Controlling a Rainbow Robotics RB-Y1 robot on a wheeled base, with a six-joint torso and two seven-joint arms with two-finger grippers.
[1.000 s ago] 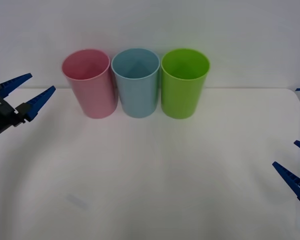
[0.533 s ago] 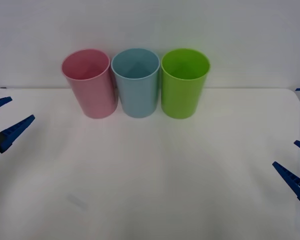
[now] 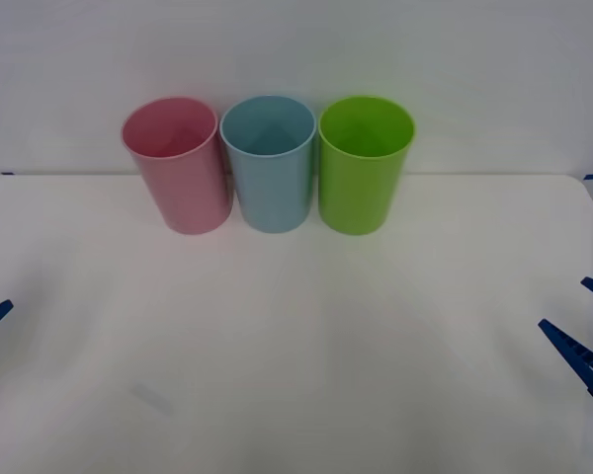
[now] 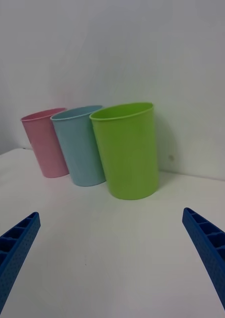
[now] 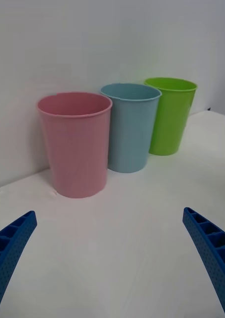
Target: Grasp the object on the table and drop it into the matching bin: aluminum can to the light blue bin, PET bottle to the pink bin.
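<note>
With both the left gripper (image 5: 110, 263) and right gripper (image 4: 110, 263) spread wide and holding nothing, you risk a wasted reach, because the table (image 3: 306, 355) offers no can to grasp.

Before me the white counter (image 3: 296, 375) carries three bins in a row along its far edge: pink bin (image 3: 178, 168), light blue bin (image 3: 269, 166), lime green bin (image 3: 364, 168).
</note>
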